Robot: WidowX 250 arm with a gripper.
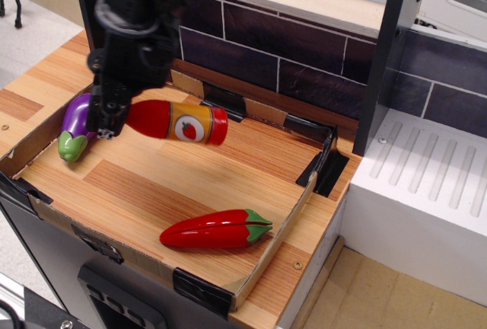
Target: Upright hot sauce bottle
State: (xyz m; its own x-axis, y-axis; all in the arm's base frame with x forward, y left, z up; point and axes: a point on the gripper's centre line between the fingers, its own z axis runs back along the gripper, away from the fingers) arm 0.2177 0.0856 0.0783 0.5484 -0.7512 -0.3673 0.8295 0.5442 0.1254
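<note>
The tool (109, 119), at the upper left of the frame, is clamped on the narrow neck end of the bottle (176, 122); its fingertips are blurred, but the bottle hangs in the air with nothing else to hold it, so the grip is plain enough. The bottle is off the table (190, 184), lying nearly level, its neck toward the left under the black arm and its base toward the right, dipping a little lower. The yellow label with the red emblem faces the camera.

Below it the wooden tray floor is bare. A purple eggplant (79, 125) lies at the left edge of the frame's tray area, just beside the tool, and a red chili (215, 229) lies near the lower middle, well apart from the bottle.

As for progress, I judge the pick to be done and the turning not yet: the bottle is lifted but sideways. What is left is to swing it so the base points down, lower it onto the bare wood in the middle of the tray, and let go without tipping it. The glossy body and the grip far out at the neck could let it swivel or slip as it turns.
</note>
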